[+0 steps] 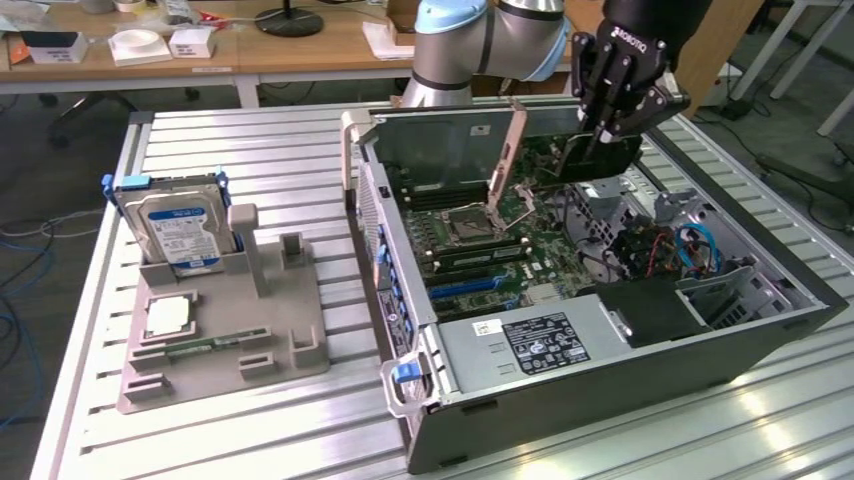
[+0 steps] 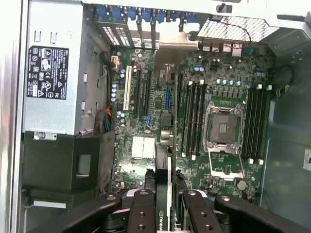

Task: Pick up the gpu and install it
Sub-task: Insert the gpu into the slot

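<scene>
The claw (image 1: 609,132) grips the gpu (image 2: 163,167) above the motherboard (image 2: 125,170), just beside the memory slots (image 2: 192,116); the raised bar (image 1: 506,180) at the card's end is its metal bracket.

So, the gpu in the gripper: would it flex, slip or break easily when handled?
Probably stiff: the gpu stands straight on edge, clamped in the gripper, with no visible sag. It is likely light for its size, being a thin card. It is probably fragile, and it could twist, since the grip only pinches its flat faces above the motherboard.
</scene>
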Tool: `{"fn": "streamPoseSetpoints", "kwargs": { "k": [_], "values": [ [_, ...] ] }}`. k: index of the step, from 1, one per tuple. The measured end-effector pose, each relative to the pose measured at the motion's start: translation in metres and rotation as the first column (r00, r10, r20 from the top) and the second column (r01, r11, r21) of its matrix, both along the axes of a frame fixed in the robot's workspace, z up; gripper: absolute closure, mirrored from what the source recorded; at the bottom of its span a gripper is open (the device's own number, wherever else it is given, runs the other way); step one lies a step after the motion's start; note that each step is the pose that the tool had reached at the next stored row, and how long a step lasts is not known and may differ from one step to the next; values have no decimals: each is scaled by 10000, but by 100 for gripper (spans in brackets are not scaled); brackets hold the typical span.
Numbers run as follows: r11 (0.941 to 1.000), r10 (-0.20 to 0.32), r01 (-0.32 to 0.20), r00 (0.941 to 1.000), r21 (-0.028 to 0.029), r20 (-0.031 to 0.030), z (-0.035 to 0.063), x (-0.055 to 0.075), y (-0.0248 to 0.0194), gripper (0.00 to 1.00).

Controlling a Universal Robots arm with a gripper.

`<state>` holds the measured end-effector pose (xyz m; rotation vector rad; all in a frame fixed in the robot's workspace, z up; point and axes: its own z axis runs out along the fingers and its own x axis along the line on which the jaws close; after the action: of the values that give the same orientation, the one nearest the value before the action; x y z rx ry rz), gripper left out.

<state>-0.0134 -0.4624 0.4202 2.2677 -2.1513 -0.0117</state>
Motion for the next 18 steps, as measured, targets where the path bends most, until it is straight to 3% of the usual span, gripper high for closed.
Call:
{"fn": "streamPoseSetpoints", "kwargs": {
  "k": [9,18],
  "values": [
    [9997,-246,246,9997,0,37,-75,-3,0,74],
    [9997,-246,246,9997,-1,37,-239,-9,0,74]
  ]
}}
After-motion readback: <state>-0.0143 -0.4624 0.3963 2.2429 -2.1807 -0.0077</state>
